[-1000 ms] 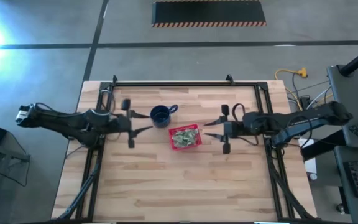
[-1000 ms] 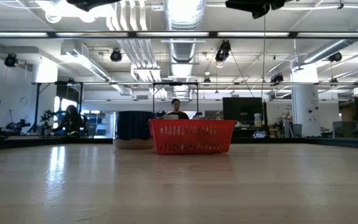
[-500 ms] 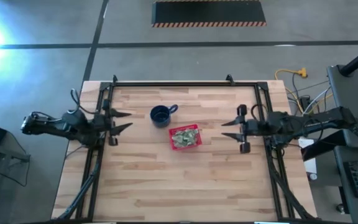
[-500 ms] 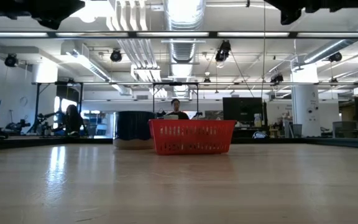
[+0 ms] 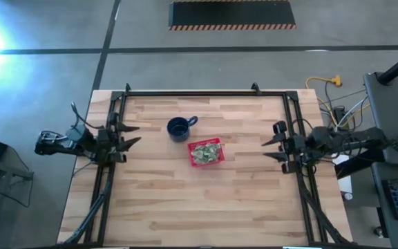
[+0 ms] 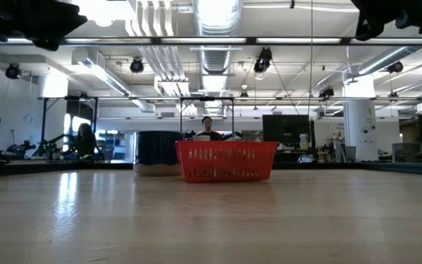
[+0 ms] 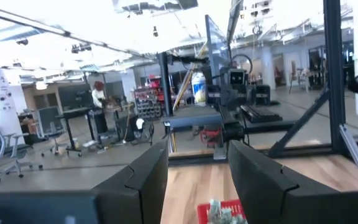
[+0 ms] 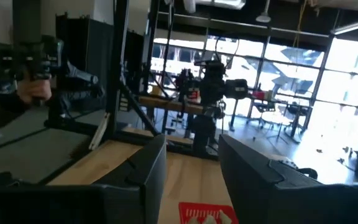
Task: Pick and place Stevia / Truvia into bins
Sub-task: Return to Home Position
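At the left edge of the table [image 5: 185, 200], the left claw [image 5: 131, 135] hangs with its two fingers spread and nothing between them. At the right edge the right claw [image 5: 267, 147] is just the same, and both point in toward the middle. The step in hand looks like going home to rest. To do that well, each arm should pull straight back to its own side, stay high, and keep clear of the black frame [image 5: 192, 93] round the table. Nothing needs picking up on the way. The red basket [image 6: 226, 163] sits in the middle of the table, well apart from both claws and about halfway between them. The blue mug [image 5: 178, 128] stands just beside it, a bit farther back and to the left. The green-and-white sachets [image 5: 204, 152] lie piled inside the basket. They seem to fill most of it, though from so high up I cannot be sure.
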Motion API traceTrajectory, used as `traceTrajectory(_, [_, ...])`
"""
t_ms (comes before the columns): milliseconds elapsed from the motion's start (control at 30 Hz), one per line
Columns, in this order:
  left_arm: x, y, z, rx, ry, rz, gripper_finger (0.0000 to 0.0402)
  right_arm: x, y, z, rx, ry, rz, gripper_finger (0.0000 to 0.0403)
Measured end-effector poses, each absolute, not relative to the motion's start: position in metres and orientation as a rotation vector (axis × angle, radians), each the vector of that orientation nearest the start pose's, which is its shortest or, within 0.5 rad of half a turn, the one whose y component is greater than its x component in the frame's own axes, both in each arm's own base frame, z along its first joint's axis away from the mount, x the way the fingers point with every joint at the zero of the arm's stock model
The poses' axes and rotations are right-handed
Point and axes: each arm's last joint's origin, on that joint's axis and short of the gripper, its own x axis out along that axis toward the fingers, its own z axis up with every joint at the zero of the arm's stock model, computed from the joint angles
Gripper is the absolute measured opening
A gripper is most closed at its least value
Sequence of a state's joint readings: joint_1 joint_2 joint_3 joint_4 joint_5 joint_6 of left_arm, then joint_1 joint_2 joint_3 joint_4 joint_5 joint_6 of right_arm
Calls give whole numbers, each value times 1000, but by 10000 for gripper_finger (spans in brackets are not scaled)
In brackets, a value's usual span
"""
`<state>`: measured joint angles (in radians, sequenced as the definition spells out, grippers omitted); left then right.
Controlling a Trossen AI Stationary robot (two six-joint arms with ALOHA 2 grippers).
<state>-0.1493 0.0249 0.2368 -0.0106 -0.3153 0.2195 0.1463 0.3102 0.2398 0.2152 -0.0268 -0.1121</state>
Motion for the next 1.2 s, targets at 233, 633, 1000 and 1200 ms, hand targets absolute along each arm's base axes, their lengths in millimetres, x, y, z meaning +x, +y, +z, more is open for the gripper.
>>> traceTrajectory(233, [79,-3,236,179,-144,183,154,98,15,226,-106,-203,148,133])
traceTrajectory(633, [79,-2,234,181,-132,208,154,86,8,210,-45,-172,52,136])
traceTrajectory(1000, [79,-1,226,196,-53,242,154,91,2,193,-16,-91,-4,131])
traceTrajectory(1200, [81,-1,220,203,-15,238,154,96,3,174,6,-39,-6,135])
